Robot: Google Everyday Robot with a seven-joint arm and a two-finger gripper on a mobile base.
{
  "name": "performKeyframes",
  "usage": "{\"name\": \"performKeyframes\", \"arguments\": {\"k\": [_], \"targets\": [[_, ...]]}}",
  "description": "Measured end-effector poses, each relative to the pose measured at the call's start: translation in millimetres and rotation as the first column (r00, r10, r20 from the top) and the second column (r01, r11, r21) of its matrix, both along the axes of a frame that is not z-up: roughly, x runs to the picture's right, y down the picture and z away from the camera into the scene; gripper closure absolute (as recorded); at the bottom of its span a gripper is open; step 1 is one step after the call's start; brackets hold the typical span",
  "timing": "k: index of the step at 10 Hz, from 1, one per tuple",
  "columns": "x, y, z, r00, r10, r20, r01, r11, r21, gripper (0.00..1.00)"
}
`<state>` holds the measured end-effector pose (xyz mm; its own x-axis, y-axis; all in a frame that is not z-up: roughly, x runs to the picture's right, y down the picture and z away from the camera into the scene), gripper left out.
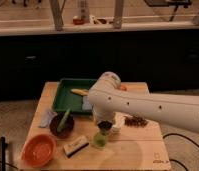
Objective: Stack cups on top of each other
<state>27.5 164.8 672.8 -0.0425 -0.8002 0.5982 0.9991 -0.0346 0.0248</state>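
Note:
A pale yellow-green cup (99,139) stands upright on the wooden table (138,150), front middle. A darker grey-olive cup (105,125) sits at its mouth, tilted slightly right; I cannot tell whether it rests inside or hangs just above. My gripper (104,120) comes down from the big white arm (153,107) directly over the dark cup, touching or nearly touching it. The arm hides the gripper's upper part.
A green tray (68,95) at the back holds a yellow object (79,92) and a pale blue item. A dark brown bowl (61,126) holds a green utensil. A wide orange bowl (39,149) sits front left, with a white-and-black block (75,146) beside it. A brown cluster (135,121) lies right.

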Motion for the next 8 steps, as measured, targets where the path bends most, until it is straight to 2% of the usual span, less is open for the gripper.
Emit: {"name": "performKeyframes", "arguments": {"k": [3,5,8], "targets": [[-0.4,14.4,2.3,1.0,-0.009,0.015,0.009,0.9996,-0.026,1.0],[-10.0,32.2,0.3,0.999,-0.029,0.041,0.03,0.9988,-0.038,1.0],[-20.0,40.6,1.3,0.997,-0.043,0.057,0.046,0.9978,-0.049,1.0]]}}
